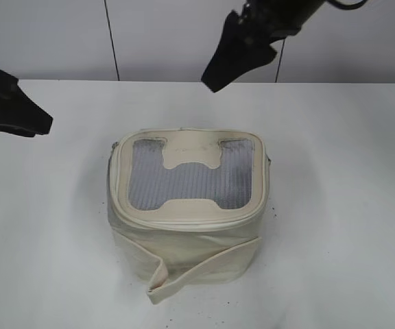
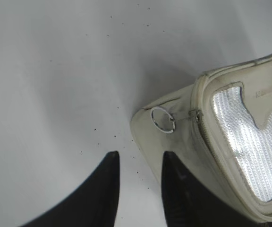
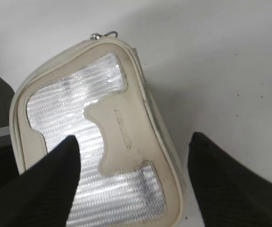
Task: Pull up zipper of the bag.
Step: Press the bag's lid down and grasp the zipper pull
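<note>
The cream-white bag (image 1: 187,205) stands in the middle of the white table, its top panel with the grey mesh window facing up and a loose strap (image 1: 197,271) hanging at its front. The zipper (image 1: 184,223) runs round the top rim. In the left wrist view a silver ring pull (image 2: 163,120) hangs at the bag's (image 2: 230,142) corner, just beyond my left gripper (image 2: 138,158), which is open and empty. My left gripper (image 1: 29,123) sits left of the bag. My right gripper (image 1: 218,75) hovers above the bag's far side, open wide over the top panel (image 3: 98,142). A second pull (image 3: 103,35) shows at the far corner.
The white table (image 1: 341,205) extends on all sides of the bag, with small dark specks. A white wall with dark vertical seams (image 1: 112,41) stands behind.
</note>
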You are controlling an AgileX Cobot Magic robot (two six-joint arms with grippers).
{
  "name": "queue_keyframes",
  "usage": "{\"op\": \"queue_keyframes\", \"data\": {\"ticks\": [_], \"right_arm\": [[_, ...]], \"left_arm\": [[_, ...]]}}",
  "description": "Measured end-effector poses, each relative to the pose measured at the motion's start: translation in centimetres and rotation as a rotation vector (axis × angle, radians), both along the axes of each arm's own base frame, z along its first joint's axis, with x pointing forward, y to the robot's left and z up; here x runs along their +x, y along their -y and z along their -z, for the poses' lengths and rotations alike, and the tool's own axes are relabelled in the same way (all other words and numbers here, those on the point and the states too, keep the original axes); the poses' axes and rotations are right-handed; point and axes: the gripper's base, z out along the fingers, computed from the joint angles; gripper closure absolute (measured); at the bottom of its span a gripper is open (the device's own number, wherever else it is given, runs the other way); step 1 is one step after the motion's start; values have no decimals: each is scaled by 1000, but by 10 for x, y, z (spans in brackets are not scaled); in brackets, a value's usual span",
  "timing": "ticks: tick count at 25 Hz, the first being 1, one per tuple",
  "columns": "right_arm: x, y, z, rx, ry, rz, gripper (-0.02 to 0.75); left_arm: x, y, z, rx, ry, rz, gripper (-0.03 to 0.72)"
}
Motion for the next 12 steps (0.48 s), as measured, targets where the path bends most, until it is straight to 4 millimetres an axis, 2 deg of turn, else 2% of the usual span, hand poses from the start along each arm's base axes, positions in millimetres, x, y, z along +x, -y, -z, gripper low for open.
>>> {"op": "queue_keyframes", "data": {"ticks": [3,6,12], "right_arm": [[6,-25,16,-8,-33,-68,206],[9,-45,28,-9,-45,-110,216],[15,-73,53,-3,-79,-162,219]], "left_arm": [[9,3,13,0,-43,10,437],[15,4,23,5,-73,10,395],[18,4,27,-2,-73,14,363]]}}
